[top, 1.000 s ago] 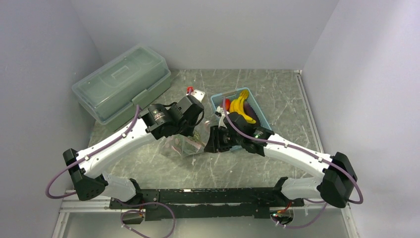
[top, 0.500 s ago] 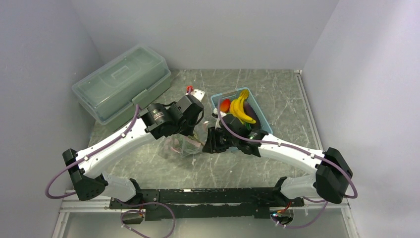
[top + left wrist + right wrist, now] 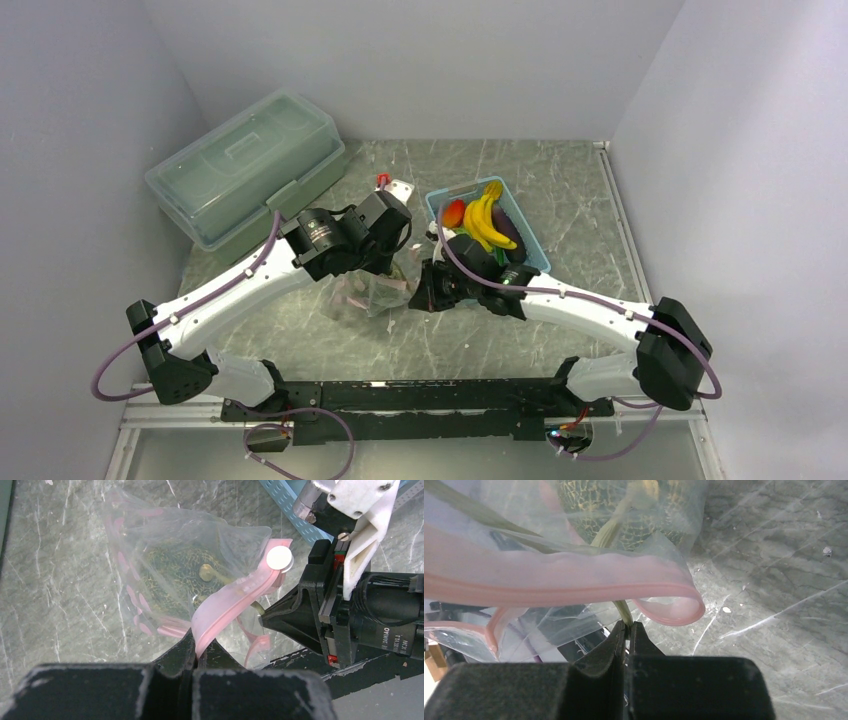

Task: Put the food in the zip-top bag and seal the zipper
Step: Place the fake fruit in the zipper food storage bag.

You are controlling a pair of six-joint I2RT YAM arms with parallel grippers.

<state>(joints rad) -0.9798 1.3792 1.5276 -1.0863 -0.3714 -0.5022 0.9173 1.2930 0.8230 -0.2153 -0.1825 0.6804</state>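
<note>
Left gripper point(image 3: 196, 652): jaws pressed together, pinching the pink zipper point(image 3: 235, 597) of the zip-top bag point(image 3: 150, 540). The bag lies crumpled on the table point(image 3: 570, 180) between the arms. Netted green lump point(image 3: 172, 572) sits inside the bag. Right gripper point(image 3: 628, 630): jaws closed on the lump's thin stem point(image 3: 623, 611) at the bag mouth. Bananas point(image 3: 487, 222) lie in the blue basket point(image 3: 532, 243), just beyond.

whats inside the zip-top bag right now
Through the clear zip-top bag a dull-green netted round lump shows, its pale stalk reaching toward the mouth. Whether anything smaller lies under or behind it cannot be seen: the lump and folded plastic cover that.
</note>
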